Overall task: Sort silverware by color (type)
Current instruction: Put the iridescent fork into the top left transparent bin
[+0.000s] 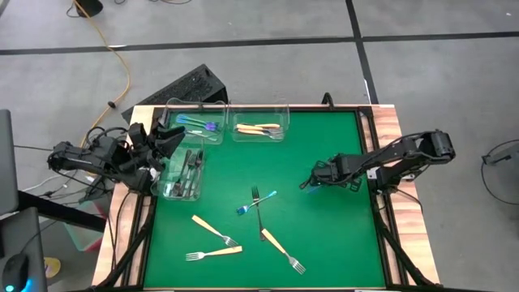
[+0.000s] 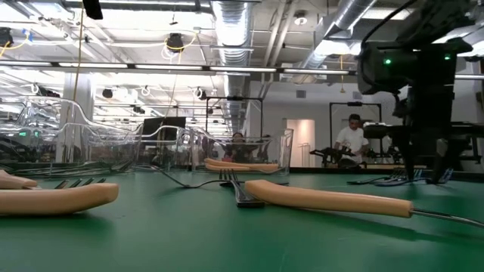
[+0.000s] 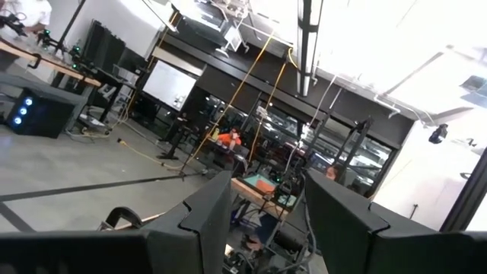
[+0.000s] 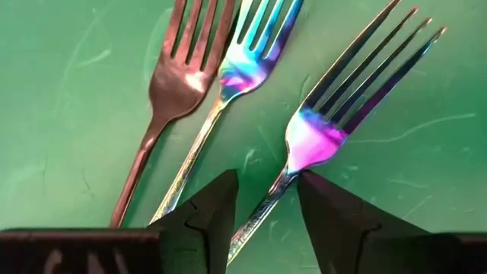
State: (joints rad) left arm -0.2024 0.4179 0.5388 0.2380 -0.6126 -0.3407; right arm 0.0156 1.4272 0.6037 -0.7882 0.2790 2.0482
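Overhead view, lower edge upward. Three tan-handled forks (image 1: 212, 252) lie low on the green tabletop (image 1: 324, 243), left of centre. Above them, at centre, a blue-iridescent fork (image 1: 256, 202) crosses a dark fork (image 1: 259, 212).

At right of centre, the right tool (image 1: 309, 185) is lowered to the tabletop. In its wrist view its jaws stand moderately apart, astride the handle of an iridescent fork (image 4: 335, 122), not closed on it; a second iridescent fork (image 4: 243, 68) and a dark fork (image 4: 171, 84) lie beside.

At left, the left tool (image 1: 172, 139) hovers, jaws moderately apart and empty, over a clear bin of dark forks (image 1: 188, 172).

At the upper edge, two clear bins hold blue forks (image 1: 199, 124) and tan forks (image 1: 259, 128).
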